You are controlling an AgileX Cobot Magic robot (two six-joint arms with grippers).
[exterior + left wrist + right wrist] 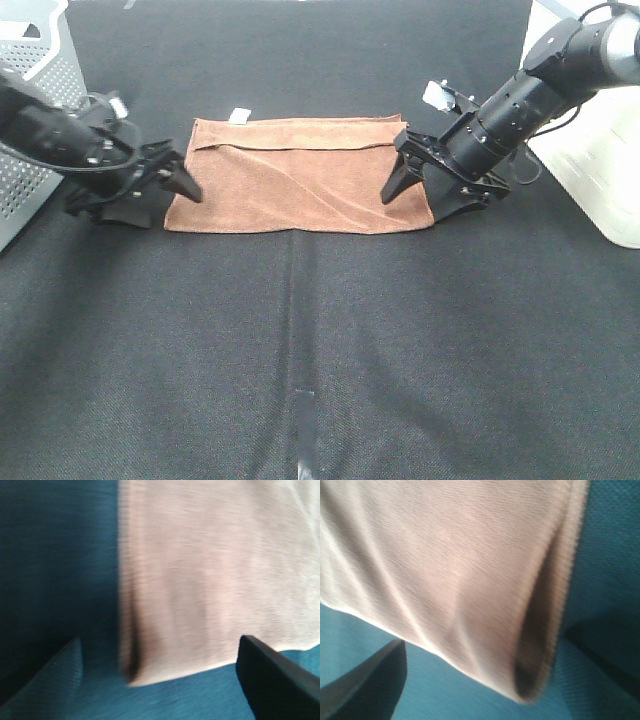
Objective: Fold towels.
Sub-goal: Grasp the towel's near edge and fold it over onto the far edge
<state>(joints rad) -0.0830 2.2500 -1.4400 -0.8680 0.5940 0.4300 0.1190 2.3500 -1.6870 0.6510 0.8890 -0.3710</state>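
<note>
Worktop (320,350) is covered in black cloth. The towel (300,180) lies flat on it, in the far half and roughly midway between the left and right edges, long sides running left to right.

- Towel is reddish-brown and doubled over. A narrow strip of the under layer shows along its far edge, past the edge of the upper layer. Slanting creases cross the middle.
- A small white tag (239,115) sticks out from the far edge, nearer the left corner.
- Left gripper (178,203) is low over the worktop at the towel's left short edge, by the near-left corner. Jaws are spread wide with nothing pinched. I cannot tell whether a fingertip touches the cloth.
- Left wrist view: towel (200,580) corner sits between the two fingers, one dark finger (280,685) just off the edge. The layers gape slightly at the short edge.
- Right gripper (412,205) is at the right short edge near the near-right corner, angled down. Jaws are likewise released and holding nothing.
- Right wrist view: towel (445,570) edge shows an open pocket between layers. One finger (370,685) is off the near edge, the other on the far side of the corner. Picture is blurred.

Surroundings: a perforated white bin (40,100) at the far-left corner, a white container (600,170) at the right edge, and a tape strip (305,420) near the middle of the near edge.
</note>
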